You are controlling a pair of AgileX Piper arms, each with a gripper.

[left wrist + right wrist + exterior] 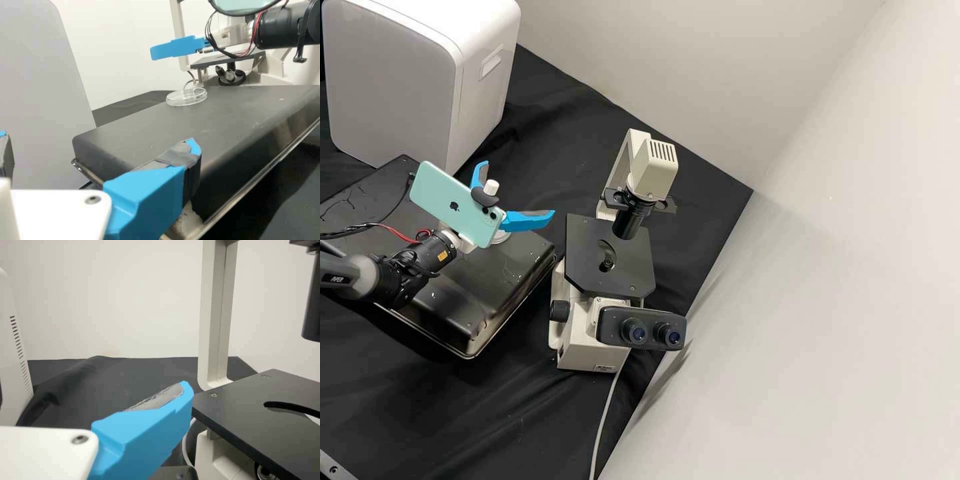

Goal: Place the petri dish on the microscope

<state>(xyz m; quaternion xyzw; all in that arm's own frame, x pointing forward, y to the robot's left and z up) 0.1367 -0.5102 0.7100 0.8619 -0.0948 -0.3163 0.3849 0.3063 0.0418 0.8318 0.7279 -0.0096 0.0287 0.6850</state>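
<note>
In the high view, the teal phone (457, 203) clamped on the right arm's wrist covers most of the spot where the petri dish (186, 96) lies. The left wrist view gives it plainly: a shallow, clear, round dish lying flat on the black tray (487, 293), not on the microscope (607, 287). The right gripper (520, 188) hangs over the dish at left centre of the frame, its blue fingers spread wide and holding nothing. The left gripper (97, 142) sits low by the tray's rim, fingers apart and empty, one finger cut off at the frame edge. The tray is scuffed and dusty with rounded corners and a bright metal lip. The microscope at centre has a cream body and a flat black slotted stage (610, 257), on a table (420, 413) draped in wrinkled black cloth.
</note>
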